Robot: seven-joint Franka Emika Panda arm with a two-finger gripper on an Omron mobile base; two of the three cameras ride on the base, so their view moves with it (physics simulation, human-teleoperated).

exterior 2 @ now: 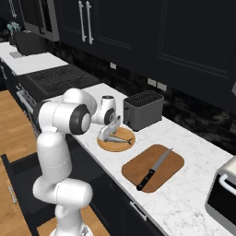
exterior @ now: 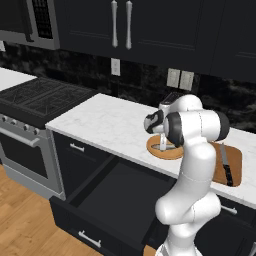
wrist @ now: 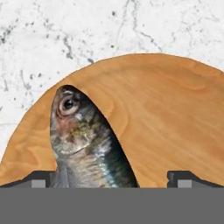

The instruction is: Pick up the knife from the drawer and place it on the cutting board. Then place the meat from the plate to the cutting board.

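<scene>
One fish (wrist: pixel 85 144) on the one round plate (exterior 2: pixel 120 144), gripper (exterior 2: pixel 109 135) spread wide right over it, gripping nothing. One knife (exterior 2: pixel 154 169) lying on the cutting board (exterior 2: pixel 173 162), right of the plate. Drawer (exterior: pixel 116 200) hanging open.

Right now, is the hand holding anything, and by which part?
Nothing is held. The hand is open, its fingertips either side of the fish on the plate, not closed on it.
</scene>
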